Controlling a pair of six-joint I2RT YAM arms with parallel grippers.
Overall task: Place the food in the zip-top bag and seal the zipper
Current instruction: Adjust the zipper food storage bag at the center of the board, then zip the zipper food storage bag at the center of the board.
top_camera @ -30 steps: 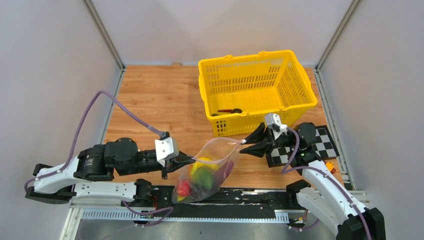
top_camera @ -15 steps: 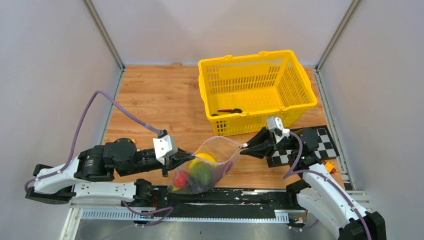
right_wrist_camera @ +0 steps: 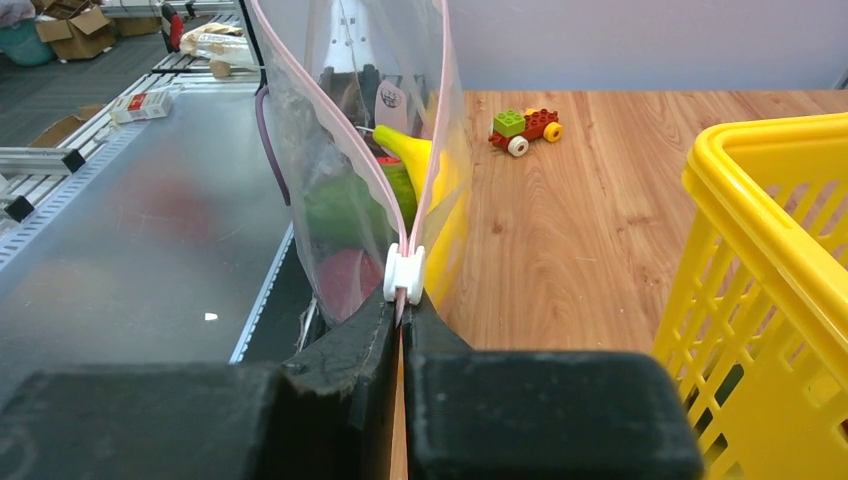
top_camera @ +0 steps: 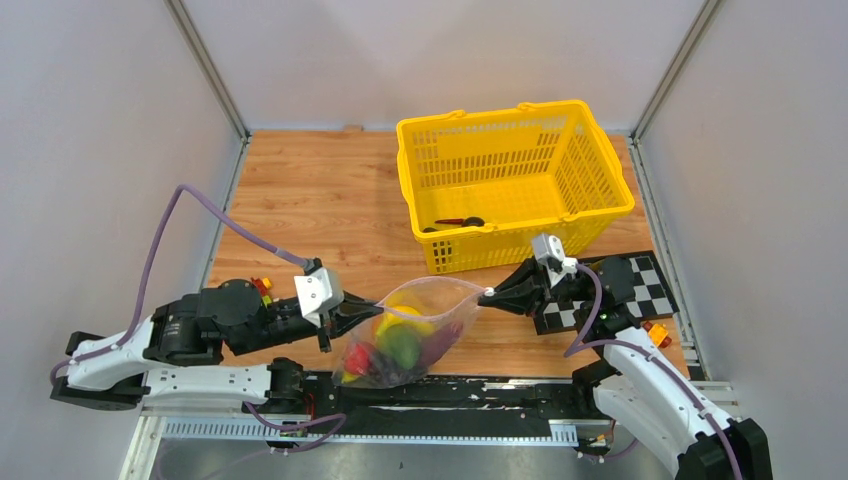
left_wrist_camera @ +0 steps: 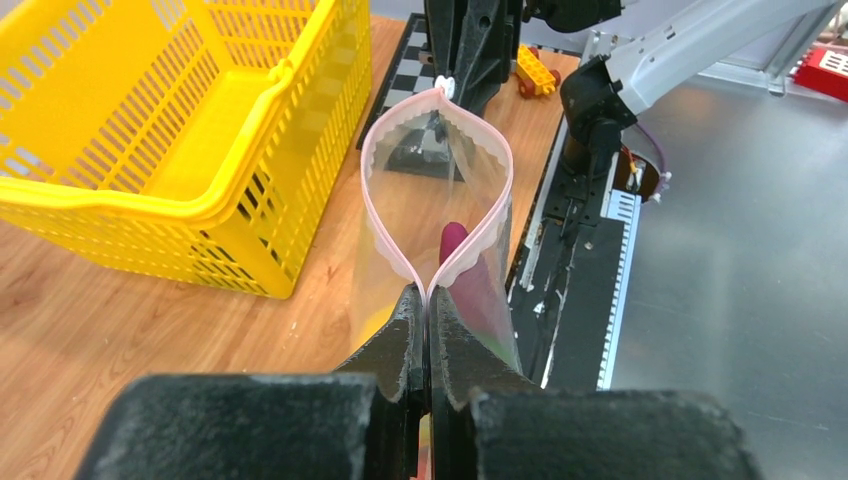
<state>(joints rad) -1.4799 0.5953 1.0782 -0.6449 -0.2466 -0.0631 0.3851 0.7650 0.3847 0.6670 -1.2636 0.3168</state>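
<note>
Right claw (top_camera: 488,292) has pinched shut on zipper (right_wrist_camera: 404,272).

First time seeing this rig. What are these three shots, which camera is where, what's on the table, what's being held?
Two robot arms are bolted at the table's near edge, each ending in two-finger jaws. The wide picture is from a fixed camera above and behind them: left arm, right arm. The other two come from cameras on each wrist, looking along the jaws. On the wooden table: a yellow basket, a checkerboard and a small toy car. Between the arms is a clear zip-top bag with toy food inside. Each arm's jaws are shut on one end of its pink zipper; the right ones sit at the white tab. The mouth gapes open in the middle.
</note>
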